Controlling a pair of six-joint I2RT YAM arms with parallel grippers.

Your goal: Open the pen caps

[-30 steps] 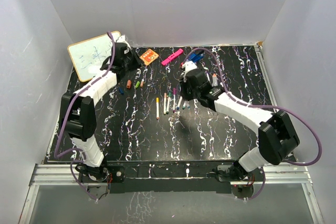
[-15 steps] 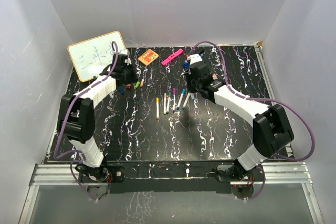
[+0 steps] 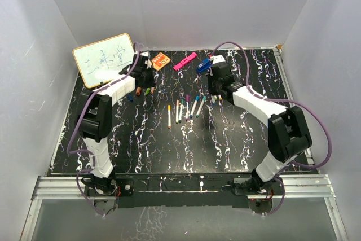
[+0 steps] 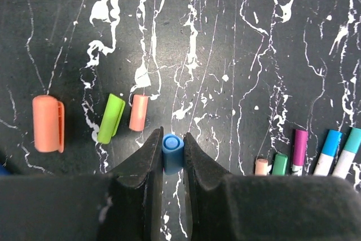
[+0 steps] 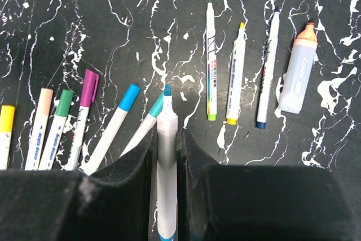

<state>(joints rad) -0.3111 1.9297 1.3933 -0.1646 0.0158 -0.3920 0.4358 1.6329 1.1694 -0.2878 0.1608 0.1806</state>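
From above, the pen row point(image 3: 186, 107) lies mid-table point(image 3: 237, 139), pens side by side. The left gripper point(image 3: 142, 77) hangs beyond the row's left end, toward the whiteboard point(image 3: 104, 57), with a few loose caps point(image 3: 144, 90) just beside it. The right gripper point(image 3: 217, 80) hangs just past the row's right end, near the blue clip point(image 3: 204, 64). Behind the row, at the back edge, lie an orange card point(image 3: 161, 60) and a pink highlighter point(image 3: 185, 60). From up here the jaws are too small to read.

At the left wrist, the left gripper point(image 4: 172, 137) is pressed onto a blue cap point(image 4: 172, 153), one finger on each side, the cap's round end pointing away from the camera. The pen row's capped ends point(image 4: 299, 142) show off to the right, apart from the held cap. On the side away from the row three loose caps rest on the table: a salmon cap point(image 4: 138, 113) nearest, a green cap point(image 4: 110, 118) just beside it, and an orange cap point(image 4: 48, 123) farthest out.

At the right wrist, the right gripper point(image 5: 167, 139) pinches an uncapped pen point(image 5: 167, 114) by its white barrel, its bluish tip pointing away from the camera. The pen row point(image 5: 88, 86) fans out on the left, its capped ends pointing the same way, and its teal-capped pen lies just beside the held one. On the other side, away from the row, lie three bare pens point(image 5: 236, 71) and a clear highlighter point(image 5: 298, 71) with an orange tip.
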